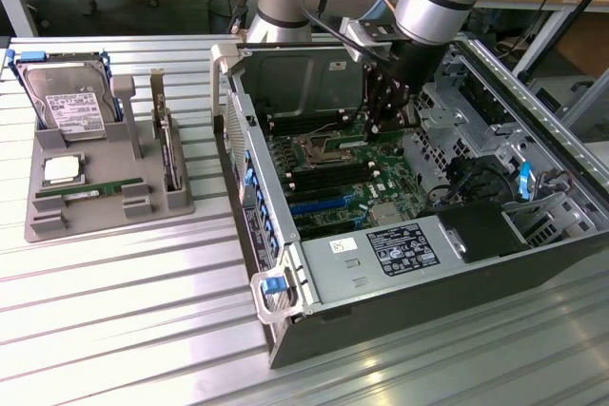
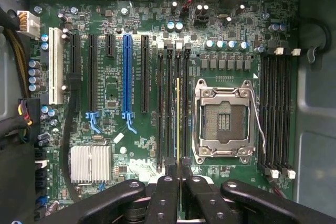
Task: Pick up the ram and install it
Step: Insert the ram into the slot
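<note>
My gripper (image 2: pixel 178 183) is shut on the ram (image 2: pixel 178 124), a thin green stick seen edge-on between the two black fingers (image 2: pixel 166 195). The stick hangs over the bank of black memory slots (image 2: pixel 169 103) beside the open processor socket (image 2: pixel 223 116), in line with one of the middle slots. Whether its lower edge touches the slot cannot be told. In the exterior view the gripper (image 1: pixel 385 113) reaches down into the open computer case (image 1: pixel 285 330), just above the green motherboard (image 1: pixel 333 173).
A grey parts tray (image 1: pixel 48 221) lies at the exterior view's left, with a hard drive (image 1: pixel 68 102), a square silver processor (image 1: pixel 62 169), an upright card (image 1: pixel 166 145) and another green stick (image 1: pixel 90 191). Case walls, a drive cage (image 1: pixel 295 73) and cables (image 1: pixel 457 183) crowd the gripper.
</note>
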{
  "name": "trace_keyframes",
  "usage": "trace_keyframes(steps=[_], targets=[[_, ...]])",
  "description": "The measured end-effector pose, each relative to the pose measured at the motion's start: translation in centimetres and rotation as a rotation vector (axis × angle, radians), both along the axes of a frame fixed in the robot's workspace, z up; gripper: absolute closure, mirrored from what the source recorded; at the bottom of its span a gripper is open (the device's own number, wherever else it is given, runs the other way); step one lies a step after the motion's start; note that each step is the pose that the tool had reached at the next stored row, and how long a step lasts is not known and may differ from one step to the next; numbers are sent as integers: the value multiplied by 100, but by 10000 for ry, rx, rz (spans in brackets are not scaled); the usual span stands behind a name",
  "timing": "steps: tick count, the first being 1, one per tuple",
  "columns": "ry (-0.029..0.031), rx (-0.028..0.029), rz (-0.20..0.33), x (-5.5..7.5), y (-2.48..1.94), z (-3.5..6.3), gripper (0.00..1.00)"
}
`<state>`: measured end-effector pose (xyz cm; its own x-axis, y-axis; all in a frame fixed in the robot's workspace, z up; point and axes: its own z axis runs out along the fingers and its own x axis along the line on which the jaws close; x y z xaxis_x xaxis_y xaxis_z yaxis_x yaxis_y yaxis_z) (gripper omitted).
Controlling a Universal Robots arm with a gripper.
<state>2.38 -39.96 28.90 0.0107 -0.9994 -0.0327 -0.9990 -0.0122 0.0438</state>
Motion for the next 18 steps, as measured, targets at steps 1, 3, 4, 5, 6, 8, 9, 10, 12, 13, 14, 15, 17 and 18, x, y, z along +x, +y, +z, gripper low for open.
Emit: trace_keyframes(steps=[1, 3, 4, 5, 6, 8, 9, 10, 12, 13, 14, 15, 17, 18], targets=[[0, 0, 0, 0, 0, -3, 87], [0, 1, 0, 0, 0, -8, 87], [0, 0, 0, 0, 0, -14, 87], [0, 0, 0, 0, 0, -19, 87], [0, 0, 0, 0, 0, -24, 87], [0, 0, 0, 0, 0, -33, 87], [0, 0, 0, 0, 0, -36, 87], [0, 1, 0, 0, 0, -39, 87], [0, 0, 0, 0, 0, -46, 87], [0, 0, 0, 0, 0, -50, 87], [0, 0, 0, 0, 0, -55, 87], [0, 0, 0, 0, 0, -57, 87], [0, 0, 0, 0, 0, -65, 87], [0, 0, 0, 0, 0, -68, 87]])
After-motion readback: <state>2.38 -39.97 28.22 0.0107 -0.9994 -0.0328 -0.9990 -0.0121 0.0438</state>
